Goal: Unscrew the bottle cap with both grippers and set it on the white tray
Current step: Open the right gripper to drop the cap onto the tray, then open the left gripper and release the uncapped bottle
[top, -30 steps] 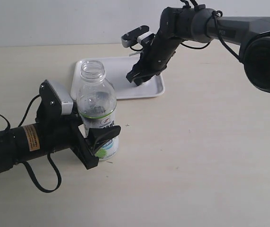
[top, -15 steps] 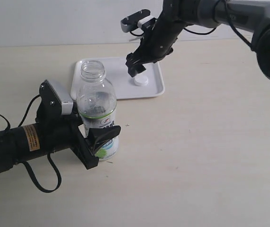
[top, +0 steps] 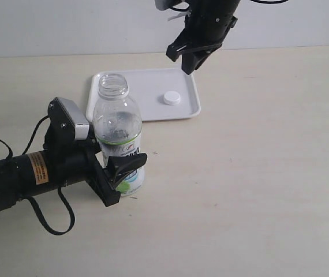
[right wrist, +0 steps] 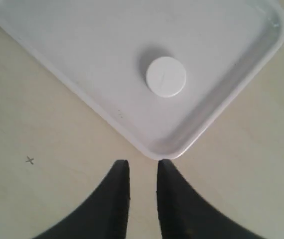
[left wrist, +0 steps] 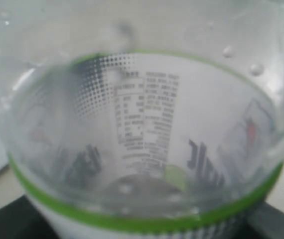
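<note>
I log the small clear plastic bottle [top: 117,124] as glossy and transparent, the flat rectangular white plastic tray [top: 141,95] as smooth with a faint sheen, the small round white plastic cap [top: 172,98] as smooth-topped, and the pale beige tabletop [top: 257,173] as matt.
</note>
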Available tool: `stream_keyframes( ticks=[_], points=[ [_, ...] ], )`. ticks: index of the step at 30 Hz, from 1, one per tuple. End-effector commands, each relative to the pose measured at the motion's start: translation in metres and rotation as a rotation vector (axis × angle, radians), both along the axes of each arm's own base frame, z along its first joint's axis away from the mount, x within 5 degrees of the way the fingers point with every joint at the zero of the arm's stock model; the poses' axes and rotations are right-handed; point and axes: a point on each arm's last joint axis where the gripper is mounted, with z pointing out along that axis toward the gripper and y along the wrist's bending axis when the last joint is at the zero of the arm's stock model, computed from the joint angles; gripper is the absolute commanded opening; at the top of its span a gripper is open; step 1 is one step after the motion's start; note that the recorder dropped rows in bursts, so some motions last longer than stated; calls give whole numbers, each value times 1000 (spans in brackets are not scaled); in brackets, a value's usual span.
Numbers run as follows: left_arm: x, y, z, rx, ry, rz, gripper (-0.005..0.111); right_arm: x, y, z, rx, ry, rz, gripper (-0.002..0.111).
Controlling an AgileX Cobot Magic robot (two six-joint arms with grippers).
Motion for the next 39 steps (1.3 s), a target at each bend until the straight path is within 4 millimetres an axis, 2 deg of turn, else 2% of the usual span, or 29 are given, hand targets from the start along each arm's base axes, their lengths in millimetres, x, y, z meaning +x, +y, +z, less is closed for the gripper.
stream_keyframes(
  ticks=[1,7,9,14,20,29,33,35,37,39],
  points=[
    [1,-1,5,-43,-18,8,12,-3,4,11,58,-5,6,20],
    [1,-1,5,-43,-18,8,60,-3,4,11,59,-6,12,29],
    [1,0,5,-42,-17,8,69,-3,4,11,59,-6,12,32],
    [-1,0,4,-38,-13,1,75,-3,4,11,58,-6,14,37],
    [-12,6,10,-26,-8,7,87,-3,4,11,54,-11,31,44],
    [-28,19,12,81,24,42,88,-3,4,13,56,-14,28,47],
    [-38,30,13,103,39,124,83,-5,3,20,65,-23,5,42],
    [-42,35,15,112,33,150,71,-8,2,31,76,-39,-13,35],
    [-47,41,19,109,27,191,51,-13,1,49,88,-72,-23,19],
    [-50,45,23,101,17,223,38,-18,0,59,101,-84,-42,7]
  ],
)
